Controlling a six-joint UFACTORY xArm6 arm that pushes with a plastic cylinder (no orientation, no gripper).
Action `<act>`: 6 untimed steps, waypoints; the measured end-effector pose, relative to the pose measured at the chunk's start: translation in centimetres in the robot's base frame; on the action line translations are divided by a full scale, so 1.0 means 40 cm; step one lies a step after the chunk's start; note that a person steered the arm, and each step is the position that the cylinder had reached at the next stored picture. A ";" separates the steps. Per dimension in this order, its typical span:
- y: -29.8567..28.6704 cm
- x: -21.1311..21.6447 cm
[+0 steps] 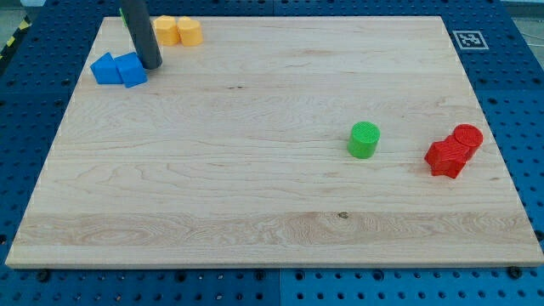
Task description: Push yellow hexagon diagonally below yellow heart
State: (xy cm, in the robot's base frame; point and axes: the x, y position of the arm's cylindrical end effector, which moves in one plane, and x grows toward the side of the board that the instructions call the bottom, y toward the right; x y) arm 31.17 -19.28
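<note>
Currently: approach step, no push judged begun. My tip [151,65] rests on the board [255,212], touching nothing, just right of the blue blocks [119,69], below the orange block [164,30]. Yellow hexagon [189,32] sits top-left; yellow heart not identifiable. Rod points straight down. Next: get behind the hexagon.

Yellow hexagon [189,31]: small block lying flat near the board's top-left edge. Touching on its left, a second yellow-orange block [166,29], partly hidden; its heart shape cannot be made out.
</note>
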 end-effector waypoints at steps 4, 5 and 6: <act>-0.088 -0.243; -0.045 -0.230; -0.005 -0.206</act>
State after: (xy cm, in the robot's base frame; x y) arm 22.95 -19.49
